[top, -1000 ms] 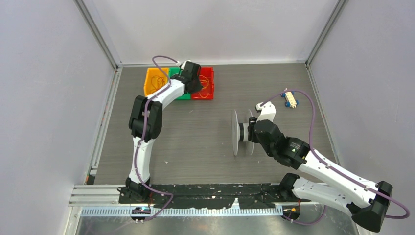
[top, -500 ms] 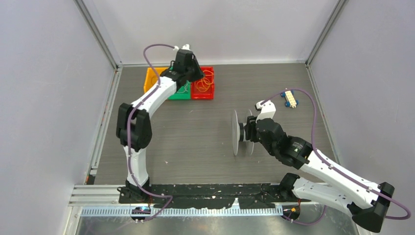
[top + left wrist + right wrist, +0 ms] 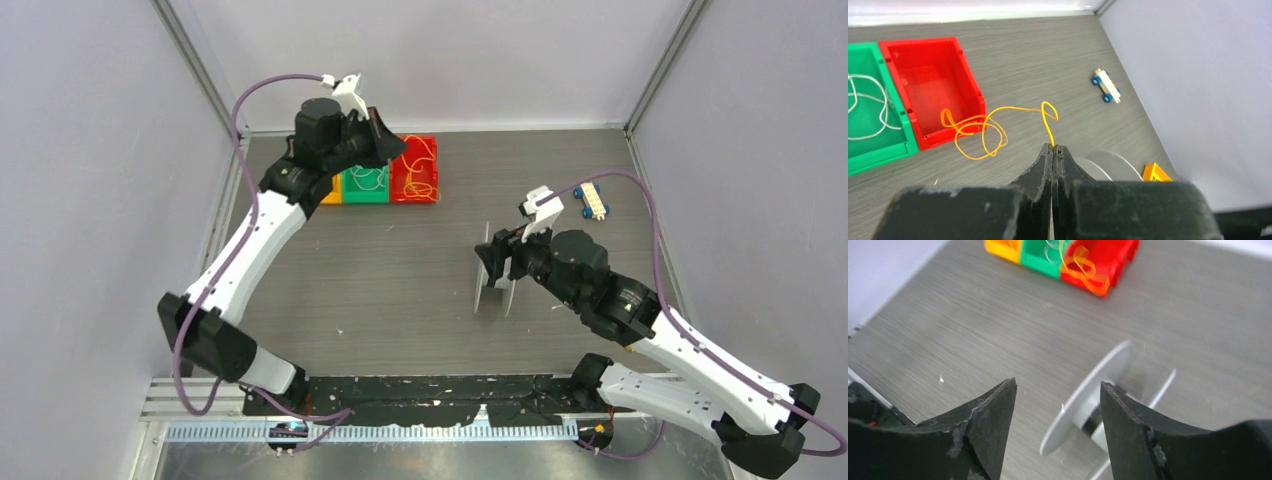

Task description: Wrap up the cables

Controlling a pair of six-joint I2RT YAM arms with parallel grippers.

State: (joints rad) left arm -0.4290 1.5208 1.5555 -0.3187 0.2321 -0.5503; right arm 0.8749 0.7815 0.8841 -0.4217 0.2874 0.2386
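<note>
The yellow-orange cable (image 3: 979, 131) hangs in loose loops from my left gripper (image 3: 1053, 146), which is shut on its end. The loops dangle over the front edge of the red bin (image 3: 923, 65). In the top view the left gripper (image 3: 400, 150) is raised above the bins, with the cable (image 3: 424, 165) trailing into the red bin (image 3: 432, 190). My right gripper (image 3: 1058, 383) is open and hovers just above the grey spool (image 3: 1088, 395), not touching it. The spool (image 3: 481, 293) stands on its rims mid-table under the right gripper (image 3: 497, 262).
A green bin (image 3: 868, 140) with a white wire sits beside the red one, and a yellow bin (image 3: 329, 197) peeks out behind the left arm. A small white toy car with blue wheels (image 3: 592, 202) lies at the back right. Grey walls close in both sides.
My left arm has risen, lifting the cable's end. My right gripper has opened, released the spool and lifted above it.
</note>
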